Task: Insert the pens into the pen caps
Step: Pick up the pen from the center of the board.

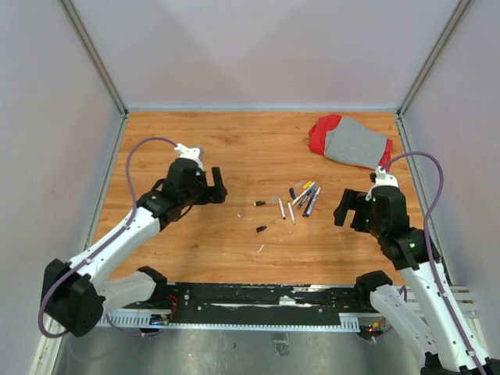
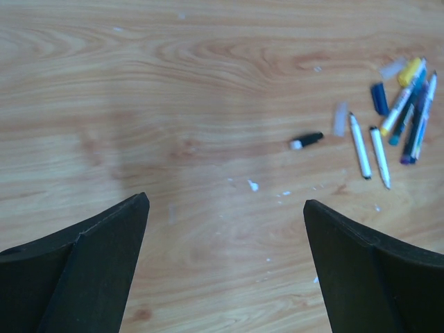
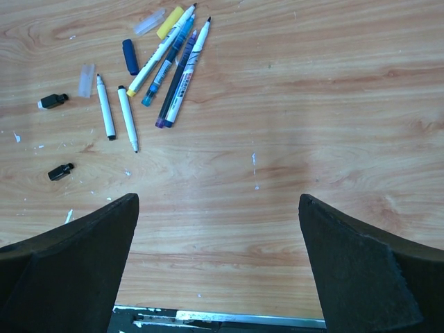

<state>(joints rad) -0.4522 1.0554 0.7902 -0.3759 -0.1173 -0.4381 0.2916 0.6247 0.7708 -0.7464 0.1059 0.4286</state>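
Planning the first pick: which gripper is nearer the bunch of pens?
Right. The right gripper, open, sits just right of the bunch of pens; the left gripper, also open, is farther off on their left, past the two black caps.

Around the loose cluster of thin white, blue and yellow pens point(image 1: 303, 199), bare light-brown wooden tabletop point(image 1: 234, 148) lies open from 10 to 12 o'clock and from 4 to 6. Two small black pen caps point(image 1: 259, 203) dot 8 to 9 o'clock. A crumpled red-and-grey cloth point(image 1: 353, 141) blocks 1 o'clock. Pale walls point(image 1: 47, 117) close three sides.
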